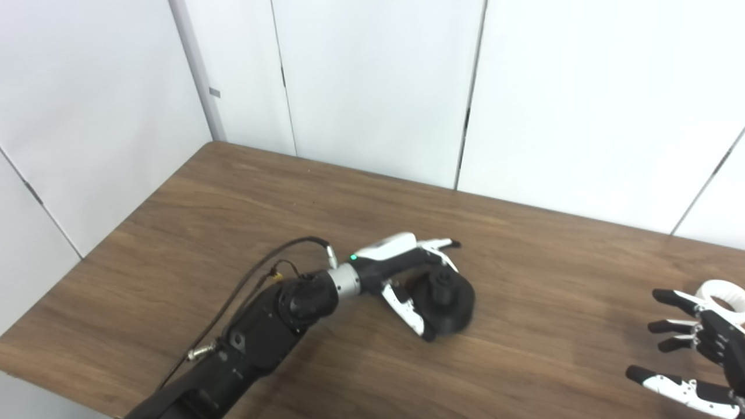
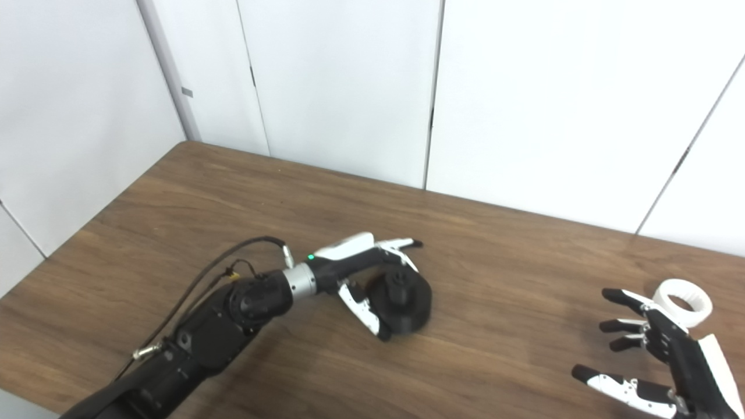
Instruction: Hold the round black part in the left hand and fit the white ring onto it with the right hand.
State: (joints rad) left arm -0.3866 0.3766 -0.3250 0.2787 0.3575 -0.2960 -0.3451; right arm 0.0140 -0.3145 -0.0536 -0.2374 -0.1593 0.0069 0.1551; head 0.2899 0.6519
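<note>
The round black part (image 1: 451, 299) is held just above the wooden table (image 1: 553, 244), its short hub pointing up. My left hand (image 1: 407, 270) is cupped around its left side, fingers stretched along the far rim and thumb against the near rim. The fingers and thumb grip the part and hold it off the table. The white ring (image 2: 682, 299) lies on the table at the far right. My right hand (image 2: 657, 355) hovers just in front of and left of the ring, fingers apart and holding nothing. The picture's edge cuts off part of that hand.
White wall panels (image 1: 372, 87) stand close behind the table's far edge. The table's left edge (image 1: 105, 238) runs diagonally toward the camera. A black cable (image 1: 244, 285) loops along my left forearm. Bare wood lies between the two hands.
</note>
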